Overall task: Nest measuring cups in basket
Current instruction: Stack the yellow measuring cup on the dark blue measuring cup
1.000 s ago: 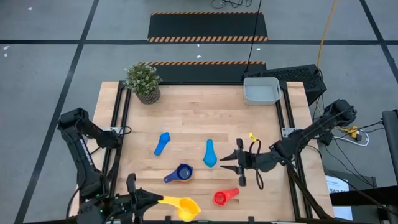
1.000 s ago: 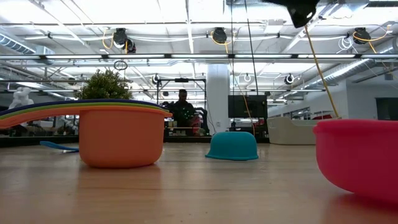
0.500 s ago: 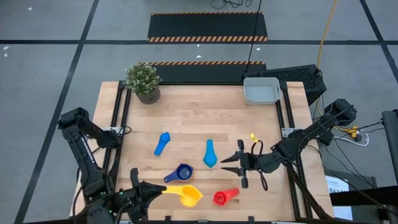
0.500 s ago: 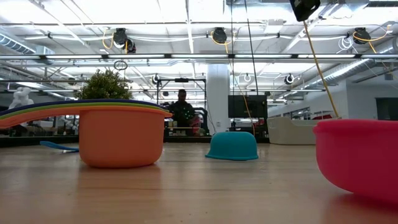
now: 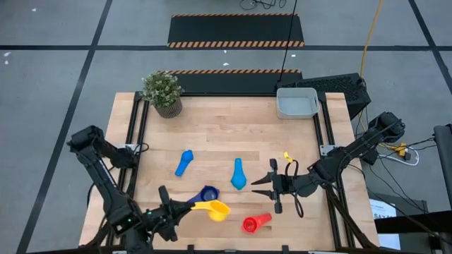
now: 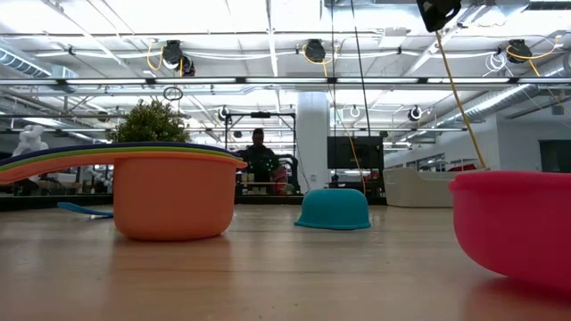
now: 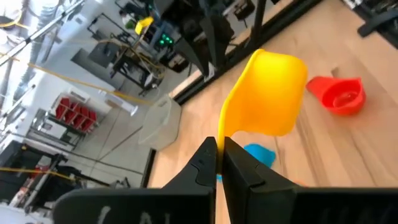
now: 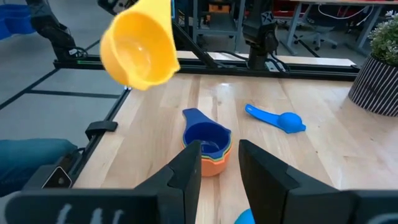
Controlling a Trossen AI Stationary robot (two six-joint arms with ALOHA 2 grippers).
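grey floor [image 5: 56, 77], striped mats [image 5: 236, 31], ceiling lights [image 6: 223, 13]

The high view looks straight down on the whole light wooden slatted table [image 5: 226, 134]; the low view sits at tabletop height, close to the stacked cups, facing the room; both wrist views face across the table, sharing the yellow plastic measuring cup [image 7: 268, 93].

Bright, even overhead lighting; soft shadows, ceiling-lamp glare.

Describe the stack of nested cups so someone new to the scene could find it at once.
On the wooden table, look near the front edge, left of centre, beside the yellow cup that the left gripper holds up. The stack is dark blue on top, the only cups nested together.
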